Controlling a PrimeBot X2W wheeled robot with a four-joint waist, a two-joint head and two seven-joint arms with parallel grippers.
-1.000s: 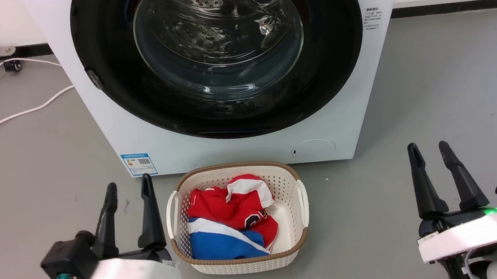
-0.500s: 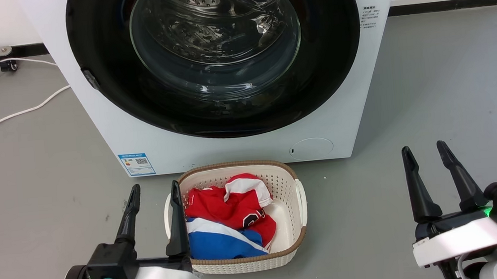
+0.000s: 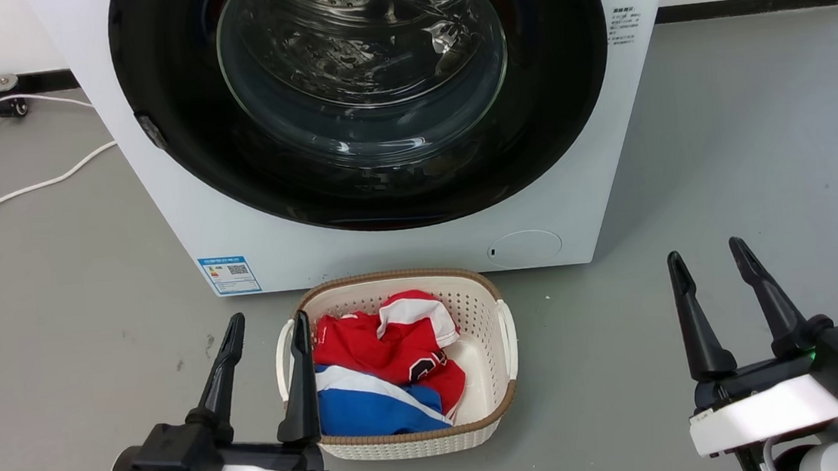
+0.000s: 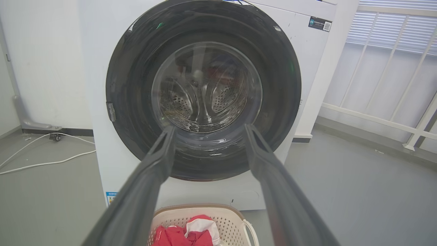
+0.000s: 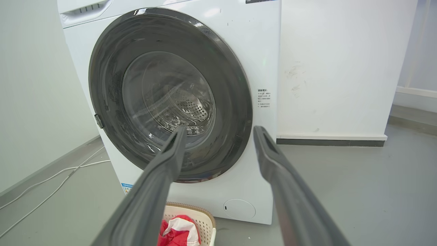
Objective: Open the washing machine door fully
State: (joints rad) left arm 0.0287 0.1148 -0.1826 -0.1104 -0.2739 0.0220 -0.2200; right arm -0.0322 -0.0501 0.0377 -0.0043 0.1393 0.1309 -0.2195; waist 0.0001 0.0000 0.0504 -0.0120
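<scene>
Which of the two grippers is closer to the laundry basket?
The left gripper: it overlaps the basket's left rim in the head view; the right gripper stands well apart.

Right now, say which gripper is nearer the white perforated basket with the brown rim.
Left. The left gripper is right beside the basket; the right gripper stands well off its other side.
</scene>
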